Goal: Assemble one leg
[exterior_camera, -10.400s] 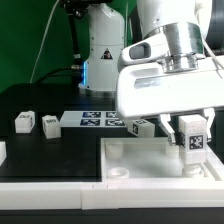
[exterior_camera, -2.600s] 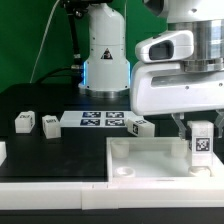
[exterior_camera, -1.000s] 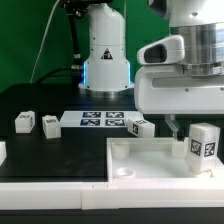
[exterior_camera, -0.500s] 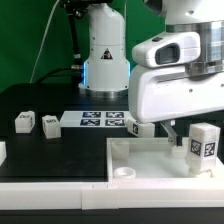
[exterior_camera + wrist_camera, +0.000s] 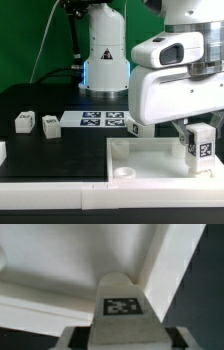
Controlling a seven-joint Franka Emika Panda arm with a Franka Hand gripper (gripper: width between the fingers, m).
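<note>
- Your gripper [image 5: 197, 130] is clamped on the leg [image 5: 201, 147], a small white post with its tag facing the camera, at four o'clock in the exterior view.
- The leg stands slightly tilted in the white panel's near right corner.
- In the wrist view, fingers [image 5: 72, 337] press both its sides.
- The marker board [image 5: 98, 119] lies at the panel's eleven o'clock.

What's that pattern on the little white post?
A black-and-white checkered square tag on the white leg. It shows best in the wrist view.
</note>
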